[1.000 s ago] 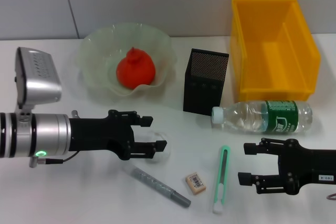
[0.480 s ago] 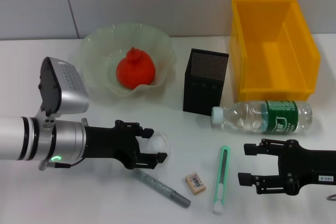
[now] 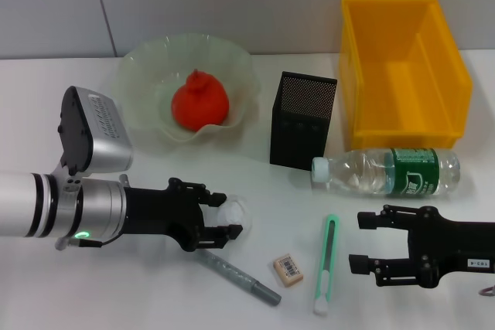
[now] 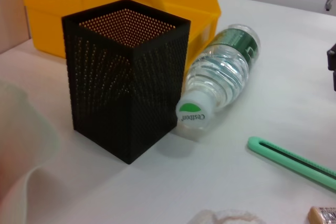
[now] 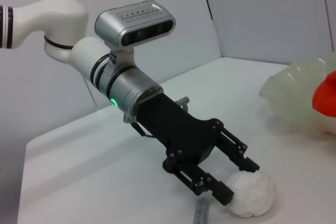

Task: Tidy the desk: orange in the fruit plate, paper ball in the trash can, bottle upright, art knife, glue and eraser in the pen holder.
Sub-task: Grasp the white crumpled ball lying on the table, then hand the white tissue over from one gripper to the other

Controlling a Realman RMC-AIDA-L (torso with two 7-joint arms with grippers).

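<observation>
The white paper ball (image 3: 232, 211) lies on the desk between the fingertips of my left gripper (image 3: 227, 214), which is open and straddles it. From the right wrist, the ball (image 5: 254, 193) sits just at those fingertips. The orange (image 3: 199, 100) rests in the pale fruit plate (image 3: 139, 75). The clear bottle (image 3: 387, 171) lies on its side, cap towards the black mesh pen holder (image 3: 303, 120). The grey glue stick (image 3: 236, 275), eraser (image 3: 288, 269) and green art knife (image 3: 327, 263) lie near the front. My right gripper (image 3: 360, 241) hovers open just right of the knife.
The yellow bin (image 3: 402, 67), serving as the trash can, stands at the back right behind the bottle. The left wrist view shows the pen holder (image 4: 126, 77), the bottle's cap (image 4: 191, 116) and the knife (image 4: 294, 158) ahead. A grey wall closes the desk's far edge.
The left arm rolled and moved straight down, bringing its fingers lower around the paper ball; in the last half second it barely shifted. The right arm stayed put.
</observation>
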